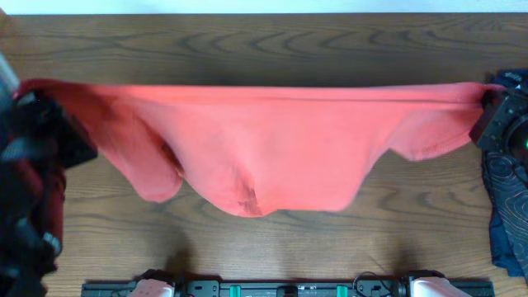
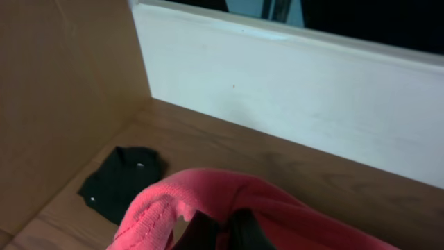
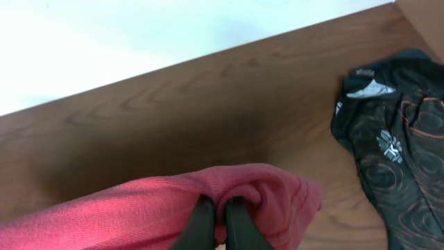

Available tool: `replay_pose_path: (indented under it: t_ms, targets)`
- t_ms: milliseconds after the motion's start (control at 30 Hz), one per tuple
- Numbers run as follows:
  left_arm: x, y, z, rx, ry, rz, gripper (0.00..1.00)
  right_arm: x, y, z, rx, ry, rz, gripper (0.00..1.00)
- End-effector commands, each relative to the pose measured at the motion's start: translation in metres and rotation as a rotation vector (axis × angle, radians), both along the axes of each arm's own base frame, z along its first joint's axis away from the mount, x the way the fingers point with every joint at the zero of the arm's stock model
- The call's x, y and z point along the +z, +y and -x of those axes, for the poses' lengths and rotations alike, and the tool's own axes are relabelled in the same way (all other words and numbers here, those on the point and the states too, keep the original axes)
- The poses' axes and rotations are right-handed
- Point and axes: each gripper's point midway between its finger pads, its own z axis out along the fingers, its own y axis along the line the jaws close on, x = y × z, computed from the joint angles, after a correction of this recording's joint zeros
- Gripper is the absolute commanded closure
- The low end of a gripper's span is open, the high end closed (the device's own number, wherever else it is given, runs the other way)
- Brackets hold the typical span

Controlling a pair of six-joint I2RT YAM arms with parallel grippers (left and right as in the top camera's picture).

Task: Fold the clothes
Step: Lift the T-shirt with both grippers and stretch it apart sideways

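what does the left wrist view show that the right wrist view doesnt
Only the left wrist view shows the black cloth bundle, lying on the wood near a tan wall. Only the right wrist view shows the navy swirl-patterned garment, spread at the right side. Both show the coral-red T-shirt bunched around shut jaws at the bottom edge, above the wooden table.
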Motion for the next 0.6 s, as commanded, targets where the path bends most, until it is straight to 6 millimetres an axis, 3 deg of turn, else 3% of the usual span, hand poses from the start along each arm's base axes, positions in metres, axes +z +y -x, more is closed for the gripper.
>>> replay_pose_path:
  t_ms: [0, 133, 267, 367, 567]
  targets:
    - [0.041, 0.044, 0.032, 0.237, -0.137, -0.074, 0.94, 0.01, -0.039, 0.003, -0.17, -0.034, 0.141, 0.98]
    - [0.07, 0.051, 0.042, 0.272, -0.238, -0.082, 0.94, 0.019, -0.042, 0.001, -0.183, -0.071, 0.151, 0.99]
    - [0.083, 0.054, 0.058, 0.276, -0.301, -0.06, 0.94, 0.02, -0.042, 0.001, -0.186, -0.073, 0.153, 0.99]
    - [0.077, 0.055, 0.065, 0.273, -0.282, -0.057, 0.94, 0.019, -0.045, 0.002, -0.201, -0.067, 0.164, 0.98]
    - [0.045, 0.056, 0.071, 0.292, -0.179, 0.003, 0.94, 0.007, -0.046, 0.013, -0.213, -0.01, 0.148, 0.98]
